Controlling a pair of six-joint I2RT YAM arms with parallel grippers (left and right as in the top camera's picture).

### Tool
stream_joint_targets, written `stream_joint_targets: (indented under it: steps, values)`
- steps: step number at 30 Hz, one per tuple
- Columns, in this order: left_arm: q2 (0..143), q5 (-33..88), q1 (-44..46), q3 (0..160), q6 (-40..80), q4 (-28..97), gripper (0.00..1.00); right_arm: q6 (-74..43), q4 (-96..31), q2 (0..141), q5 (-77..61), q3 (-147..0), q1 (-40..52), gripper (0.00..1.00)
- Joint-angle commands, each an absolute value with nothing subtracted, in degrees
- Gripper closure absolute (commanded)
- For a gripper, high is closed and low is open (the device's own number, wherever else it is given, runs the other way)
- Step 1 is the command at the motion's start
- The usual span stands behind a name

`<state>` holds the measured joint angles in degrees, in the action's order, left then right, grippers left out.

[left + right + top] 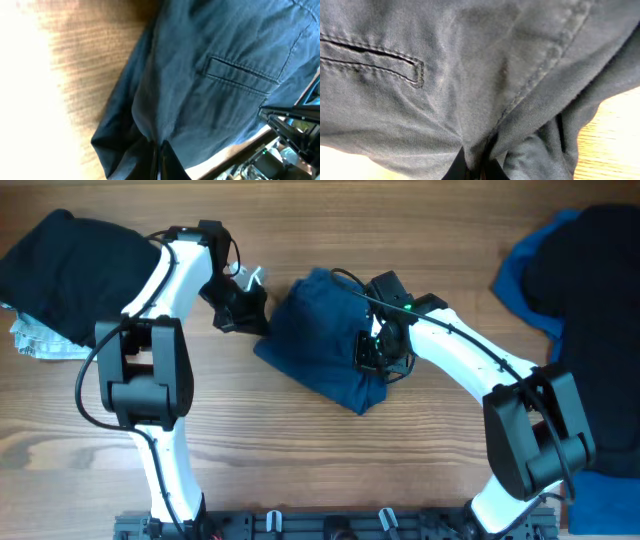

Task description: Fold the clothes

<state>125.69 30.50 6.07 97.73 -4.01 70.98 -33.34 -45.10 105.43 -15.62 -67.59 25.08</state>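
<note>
A dark blue pair of trousers (315, 340) lies bunched and partly folded in the middle of the wooden table. My left gripper (243, 308) is at its left edge, shut on a fold of the cloth (160, 145); a welt pocket (240, 75) shows in the left wrist view. My right gripper (375, 350) is on the garment's right side, shut on a pinch of the fabric (480, 150) beside another pocket slit (375, 60). The fingertips of both grippers are buried in cloth.
A black garment (70, 265) lies heaped at the far left over a pale patterned cloth (35, 340). A pile of black (600, 280) and bright blue clothing (520, 275) fills the right edge. Bare wood (300, 450) lies in front.
</note>
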Motion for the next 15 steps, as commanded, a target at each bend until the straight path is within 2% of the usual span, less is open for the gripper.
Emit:
stream_joint_targets:
  steps: [1, 7, 13, 15]
  values:
    - [125.62, 29.91, 6.26, 94.02, -4.23, 66.74, 0.96, -32.91, -46.15, 104.03, -11.53, -66.94, 25.10, 0.96]
    - [125.62, 23.18, 6.09, 90.21, -0.82, 60.47, 0.96, -31.44, -47.90, 104.03, -7.25, -66.94, 25.10, 0.96]
    - [125.54, 22.85, 5.72, 90.85, -0.62, 58.30, 0.96, -31.42, -46.92, 104.03, -5.98, -66.96, 25.10, 0.96]
    - [124.86, 22.85, 5.61, 93.86, -0.30, 60.42, 0.96, -31.24, -46.76, 104.03, -6.90, -67.88, 25.10, 0.75]
